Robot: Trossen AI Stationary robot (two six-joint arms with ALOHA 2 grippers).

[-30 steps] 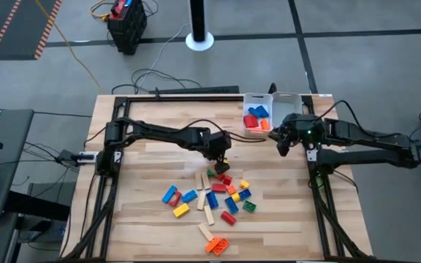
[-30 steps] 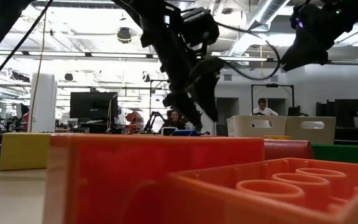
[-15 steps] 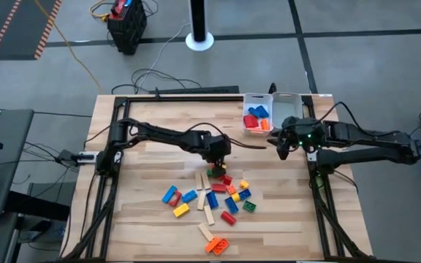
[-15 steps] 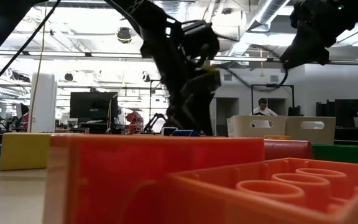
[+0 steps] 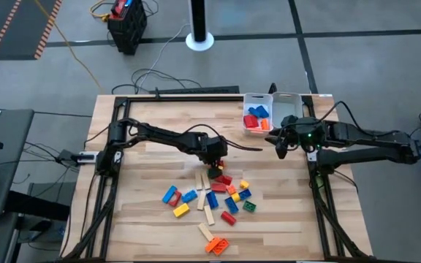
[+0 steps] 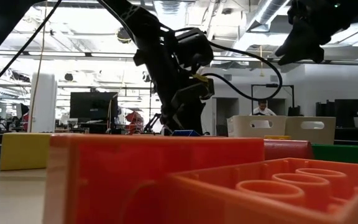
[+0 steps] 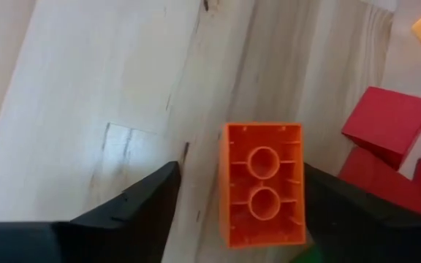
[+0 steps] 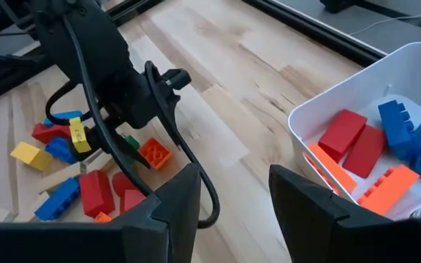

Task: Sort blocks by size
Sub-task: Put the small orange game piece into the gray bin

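High view: left end effector [image 5: 214,164] is down at the top edge of the block pile [image 5: 218,199] mid-desk [image 5: 145,183]. Right end effector [image 5: 282,142] waits beside the white tray [image 5: 248,97] of sorted bricks, fingers parted, empty.

Left wrist view: fingers spread either side of an orange two-stud brick [image 7: 264,183], studs-down, not touching it yet.

Right wrist view: same brick [image 8: 154,153] sits just beside the red bricks [image 8: 97,191].

Risk: an off-centre close tips the brick or drags its red neighbours.
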